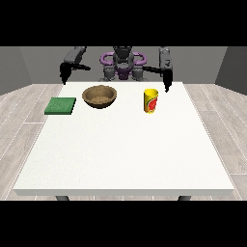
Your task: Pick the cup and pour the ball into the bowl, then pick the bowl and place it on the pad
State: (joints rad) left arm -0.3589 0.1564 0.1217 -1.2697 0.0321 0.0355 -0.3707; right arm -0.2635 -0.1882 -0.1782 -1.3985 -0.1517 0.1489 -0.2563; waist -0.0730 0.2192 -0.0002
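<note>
Three things sit in a row across the upper part of the white surface (120,149): a green pad (61,105) at the left, a brown bowl (100,96) near the middle, and a yellow cup (151,100) with a red mark at the right. All three stand apart from one another; the cup is upright. Any ball inside the cup cannot be seen. The hand at the view's left (63,73) hangs above the surface's far left corner, well away from the pad. The hand at the view's right (167,82) hangs just behind the cup, above it and not touching. Whether either hand's fingers are open or curled cannot be told.
</note>
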